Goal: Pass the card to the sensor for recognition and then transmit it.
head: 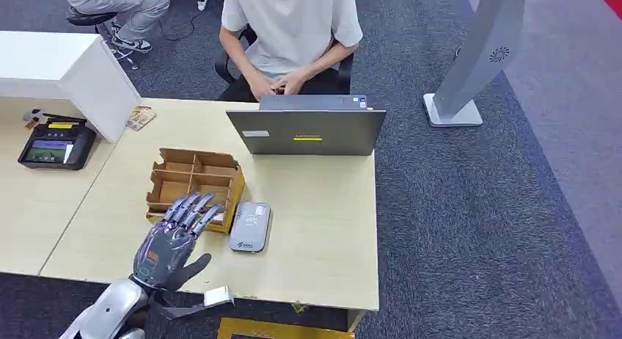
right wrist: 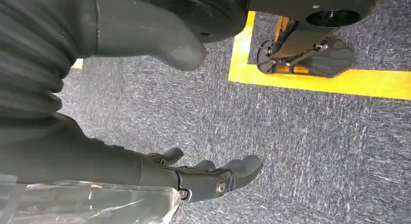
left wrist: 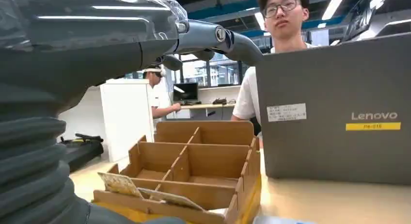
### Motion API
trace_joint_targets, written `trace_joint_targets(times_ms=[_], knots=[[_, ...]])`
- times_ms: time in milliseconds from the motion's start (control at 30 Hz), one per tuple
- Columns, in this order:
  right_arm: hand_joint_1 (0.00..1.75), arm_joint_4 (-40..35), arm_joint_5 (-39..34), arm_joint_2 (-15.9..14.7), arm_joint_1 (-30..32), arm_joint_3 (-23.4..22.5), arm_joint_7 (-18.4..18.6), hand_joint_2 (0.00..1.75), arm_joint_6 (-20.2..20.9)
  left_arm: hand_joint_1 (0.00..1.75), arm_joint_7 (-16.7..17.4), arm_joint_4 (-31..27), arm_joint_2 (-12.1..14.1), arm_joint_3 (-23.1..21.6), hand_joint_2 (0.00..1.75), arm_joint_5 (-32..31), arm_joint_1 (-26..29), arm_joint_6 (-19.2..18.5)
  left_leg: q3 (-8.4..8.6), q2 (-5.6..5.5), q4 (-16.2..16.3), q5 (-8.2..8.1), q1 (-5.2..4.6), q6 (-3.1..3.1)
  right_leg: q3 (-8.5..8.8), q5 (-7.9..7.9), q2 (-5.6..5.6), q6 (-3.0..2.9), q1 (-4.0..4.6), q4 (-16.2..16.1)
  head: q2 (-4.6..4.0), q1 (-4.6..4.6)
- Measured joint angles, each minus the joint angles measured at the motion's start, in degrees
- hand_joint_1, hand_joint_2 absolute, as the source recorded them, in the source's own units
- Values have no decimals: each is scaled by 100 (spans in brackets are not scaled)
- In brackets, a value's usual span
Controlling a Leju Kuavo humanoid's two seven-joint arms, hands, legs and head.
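Left hand [head: 172, 240] hovers with fingers spread and nothing in it over the near edge of the cardboard box [head: 194, 185], where I make out two cards [left wrist: 145, 191] lying at the front wall (worn, print unreadable), so I judge we are at the pick-up step. Next I need a pinch on one card, then a short carry to the grey sensor [head: 250, 226] just beside the box. Right hand [right wrist: 213, 178] hangs loosely open above the carpet; beyond the box the laptop [head: 308, 130] reads "Lenovo" over a yellow sticker.
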Motion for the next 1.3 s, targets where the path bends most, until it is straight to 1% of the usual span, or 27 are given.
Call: trace_joint_targets(times_ms=[267, 400, 533, 633, 767, 933, 1167, 1300], knots=[[0, 0, 2, -2, 1, 0, 0, 175, -2, 0, 4, 92, 0, 0, 175, -9, 22, -6, 1, 0, 0, 1, 0, 0, 1, 1, 0, 0, 0, 0, 0, 0], [0, 0, 24, -4, 1, -2, 0, 175, -7, 0, 109, 138, 0, 2, 175, -79, 31, -96, 1, 0, 0, 1, 0, 0, 1, 1, 0, 0, 0, 1, 0, -2], [0, 0, 74, -11, 1, -2, 11, 175, 2, 0, 286, 297, -43, 20, 175, -190, 31, -125, 1, 0, 0, 0, 0, 0, 1, 1, 0, 0, 0, 0, 0, 0], [0, 0, 133, -20, 1, -2, 35, 175, 18, 0, 562, 509, -146, 70, 175, -361, 29, -76, 1, 0, 0, 0, 0, 0, 1, 0, 0, 0, 0, 0, 0, 0], [0, 0, 205, -28, 1, -2, 48, 175, 20, 0, 794, 837, -293, 210, 175, -474, 3, -2, 1, 0, 0, 0, 0, 0, 1, 1, -1, 0, 0, 0, 0, -2], [0, 0, 131, -52, 0, -7, -7, 175, 11, 0, 776, 1167, -426, 472, 175, -516, -36, 225, 2, 0, 0, 0, 0, 0, 1, 1, -2, 0, 0, 0, 0, 0], [0, -4, 127, -125, 1, -22, 44, 175, -35, 0, 704, 1311, -527, 758, 175, -431, -65, 284, 2, 0, 0, 0, 0, 0, 1, 1, -2, 0, 0, 0, 0, 0], [0, -9, 129, -140, 1, -28, 48, 175, -35, 0, 695, 1372, -553, 841, 175, -417, -84, 284, 2, -1, 0, 0, 0, 0, 1, 1, -2, 0, 0, 0, 0, 0]])
